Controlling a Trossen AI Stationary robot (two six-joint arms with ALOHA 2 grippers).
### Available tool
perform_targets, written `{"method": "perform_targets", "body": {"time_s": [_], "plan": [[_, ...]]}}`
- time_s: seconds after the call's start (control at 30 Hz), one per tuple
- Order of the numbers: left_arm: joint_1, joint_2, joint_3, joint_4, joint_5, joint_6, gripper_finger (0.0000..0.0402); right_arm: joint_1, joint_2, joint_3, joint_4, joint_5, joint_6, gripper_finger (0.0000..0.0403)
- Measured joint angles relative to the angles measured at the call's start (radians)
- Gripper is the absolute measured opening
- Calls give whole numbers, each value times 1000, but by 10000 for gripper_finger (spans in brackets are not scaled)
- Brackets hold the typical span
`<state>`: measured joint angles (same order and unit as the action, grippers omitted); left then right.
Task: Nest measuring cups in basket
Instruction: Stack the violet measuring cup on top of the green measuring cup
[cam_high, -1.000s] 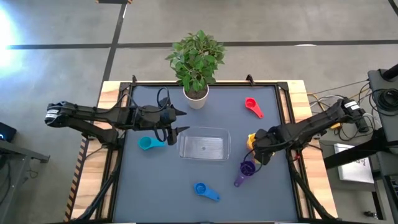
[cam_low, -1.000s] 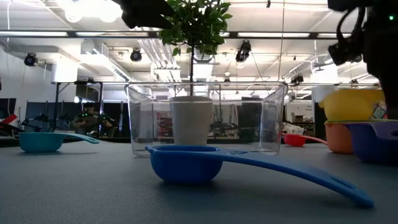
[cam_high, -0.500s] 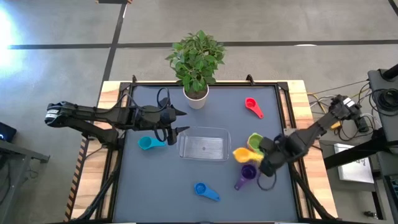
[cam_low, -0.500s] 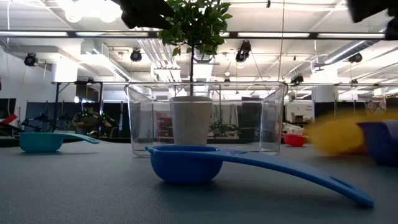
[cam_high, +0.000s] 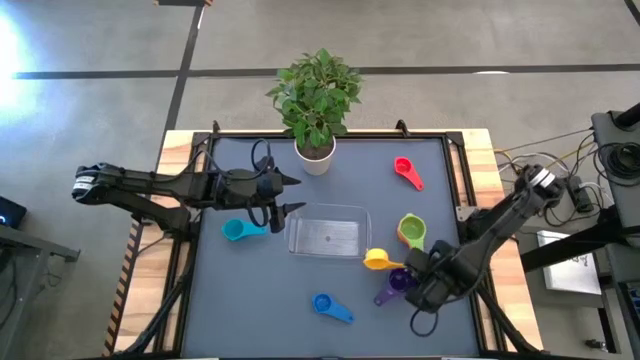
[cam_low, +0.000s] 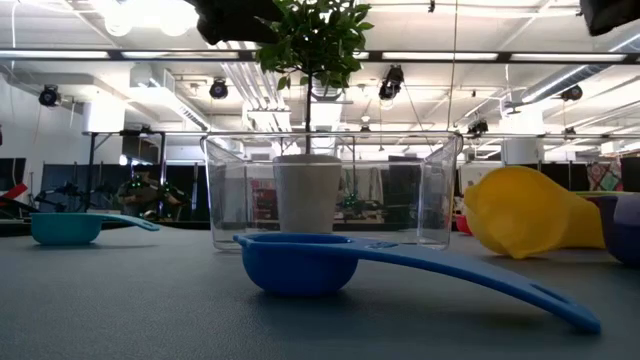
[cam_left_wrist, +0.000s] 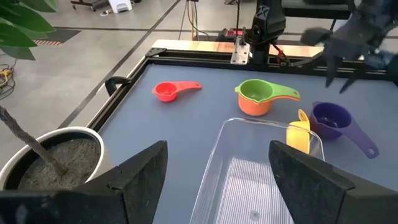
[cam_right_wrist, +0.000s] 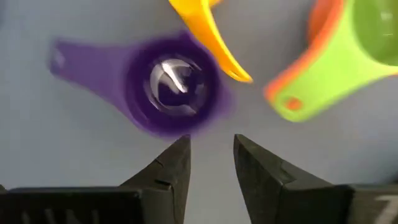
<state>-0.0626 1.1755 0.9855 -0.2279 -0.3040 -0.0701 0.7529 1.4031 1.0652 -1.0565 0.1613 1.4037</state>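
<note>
The clear basket (cam_high: 330, 235) lies mid-table. My left gripper (cam_high: 290, 196) hovers open at its far left corner, with the teal cup (cam_high: 237, 230) below it. A green cup sits nested in an orange one (cam_high: 410, 231). The yellow cup (cam_high: 378, 260) lies tipped on its side by the basket's near right corner. My right gripper (cam_right_wrist: 211, 146) points down, narrowly open with nothing between its fingers, just beside the purple cup (cam_right_wrist: 171, 87). The blue cup (cam_high: 330, 307) lies near the front, the red cup (cam_high: 405, 171) at the far right.
A white plant pot (cam_high: 315, 155) stands at the table's far edge behind the basket. A black raised rim (cam_high: 458, 170) runs around the table. Bare grey tabletop lies at the near left.
My right gripper has swung toward the table's near edge and a little leftward, from over the stacked cups to the purple cup. The yellow cup has come off the green and orange stack and now lies tipped on the table beside the basket.
</note>
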Motion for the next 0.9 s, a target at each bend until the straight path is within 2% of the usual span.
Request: {"method": "perform_targets", "body": {"time_s": [0.27, 0.43, 0.53, 0.9], "plan": [[-8, 0, 0, -1, 0, 0, 262, 17, 86, -35, 25, 30, 285, 151], [-8, 0, 0, -7, 0, 8, 262, 14, 76, -82, 181, 49, 302, 155], [-9, 0, -1, -7, 0, 10, 262, 12, 68, -108, 240, 49, 304, 150], [-9, 0, -1, -17, 0, 13, 262, 6, 70, -150, 272, 49, 323, 95]]}}
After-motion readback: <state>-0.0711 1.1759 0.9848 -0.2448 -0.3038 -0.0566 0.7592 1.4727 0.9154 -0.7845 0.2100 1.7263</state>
